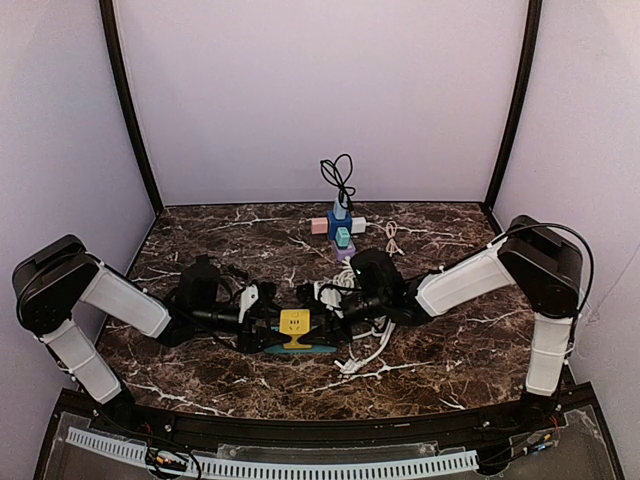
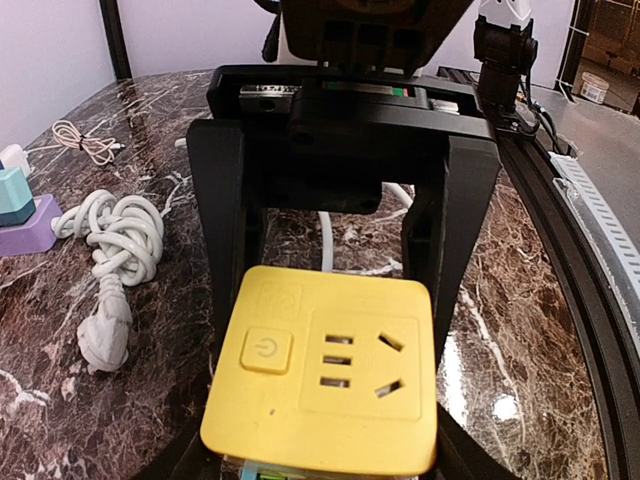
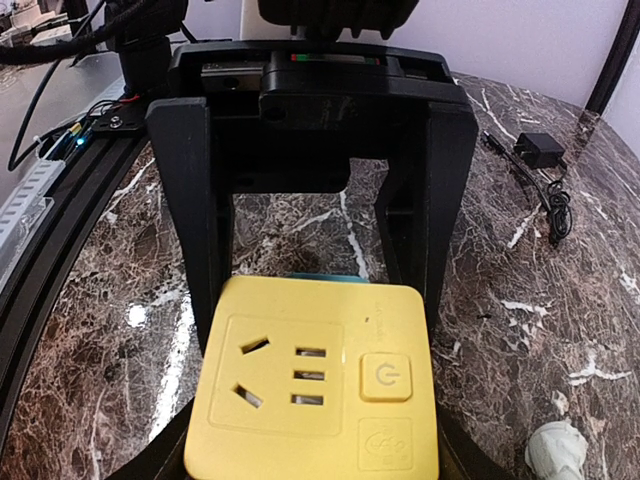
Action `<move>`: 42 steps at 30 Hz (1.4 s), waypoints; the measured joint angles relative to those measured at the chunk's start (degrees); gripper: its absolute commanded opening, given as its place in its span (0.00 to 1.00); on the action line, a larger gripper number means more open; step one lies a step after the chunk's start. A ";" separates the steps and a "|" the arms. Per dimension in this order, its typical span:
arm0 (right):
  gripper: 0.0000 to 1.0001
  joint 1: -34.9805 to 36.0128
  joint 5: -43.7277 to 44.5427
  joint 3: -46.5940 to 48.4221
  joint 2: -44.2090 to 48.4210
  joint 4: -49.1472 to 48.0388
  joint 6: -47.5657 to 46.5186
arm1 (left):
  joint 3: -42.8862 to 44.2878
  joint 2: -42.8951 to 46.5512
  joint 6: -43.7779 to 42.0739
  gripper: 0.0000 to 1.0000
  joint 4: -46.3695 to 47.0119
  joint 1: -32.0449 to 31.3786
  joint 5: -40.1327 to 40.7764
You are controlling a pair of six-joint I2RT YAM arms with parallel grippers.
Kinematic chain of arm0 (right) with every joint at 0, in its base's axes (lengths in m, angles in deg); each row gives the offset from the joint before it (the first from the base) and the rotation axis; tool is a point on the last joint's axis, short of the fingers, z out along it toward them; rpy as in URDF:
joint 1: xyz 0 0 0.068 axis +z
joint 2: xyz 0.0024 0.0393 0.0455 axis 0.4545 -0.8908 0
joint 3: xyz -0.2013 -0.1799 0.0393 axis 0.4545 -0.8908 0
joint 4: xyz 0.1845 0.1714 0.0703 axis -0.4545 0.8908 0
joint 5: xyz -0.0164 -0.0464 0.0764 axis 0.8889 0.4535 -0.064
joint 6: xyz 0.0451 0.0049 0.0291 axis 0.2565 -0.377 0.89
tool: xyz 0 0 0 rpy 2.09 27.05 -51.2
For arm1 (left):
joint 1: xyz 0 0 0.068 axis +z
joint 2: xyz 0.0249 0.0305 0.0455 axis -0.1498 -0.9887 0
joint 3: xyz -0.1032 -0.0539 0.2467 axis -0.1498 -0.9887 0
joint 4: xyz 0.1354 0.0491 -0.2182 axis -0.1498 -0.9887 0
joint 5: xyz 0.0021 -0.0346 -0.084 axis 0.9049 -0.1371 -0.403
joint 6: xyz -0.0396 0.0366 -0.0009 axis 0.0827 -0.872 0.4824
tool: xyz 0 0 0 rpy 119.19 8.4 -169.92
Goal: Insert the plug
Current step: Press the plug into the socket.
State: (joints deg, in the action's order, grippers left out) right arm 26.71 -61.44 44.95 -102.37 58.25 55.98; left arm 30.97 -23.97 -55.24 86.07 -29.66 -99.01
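dark marble desk (image 1: 450,370). left end effector (image 1: 272,328) and right end effector (image 1: 322,312) meet mid-desk, each with fingers spread on either side of the yellow socket (image 1: 294,322); clamped or only flanking, cannot tell. white plug (image 2: 103,335) lies flat on the desk by its coiled cable (image 2: 120,235), apart from the socket.

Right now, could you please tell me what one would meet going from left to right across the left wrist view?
Purple block with a teal adapter on it → white coiled cord → yellow socket → black edge rail.
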 measured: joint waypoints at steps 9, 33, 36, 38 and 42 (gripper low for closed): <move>0.00 -0.72 -2.10 1.11 -2.14 -0.35 2.45 | 0.59 -1.64 0.87 0.34 -0.68 0.96 -0.79; 0.65 0.92 2.99 -0.66 -0.02 -0.85 4.04 | 2.54 3.13 -2.16 0.83 -11.10 -0.22 0.79; 0.90 1.09 4.20 0.31 0.22 1.49 3.67 | 2.54 5.95 -2.84 0.89 -13.77 -0.48 1.53; 0.99 1.14 5.81 0.44 0.24 3.87 3.56 | 2.51 7.98 -3.34 0.91 -15.72 -0.63 2.23; 0.99 1.16 7.76 0.07 0.57 6.64 3.89 | 2.27 11.91 -3.67 0.93 -19.12 -0.83 3.69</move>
State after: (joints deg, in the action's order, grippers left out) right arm 27.86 -53.68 45.02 -101.80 64.90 59.87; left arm 33.25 -12.05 -58.91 66.94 -30.50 -95.31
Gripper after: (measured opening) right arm 0.985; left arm 0.917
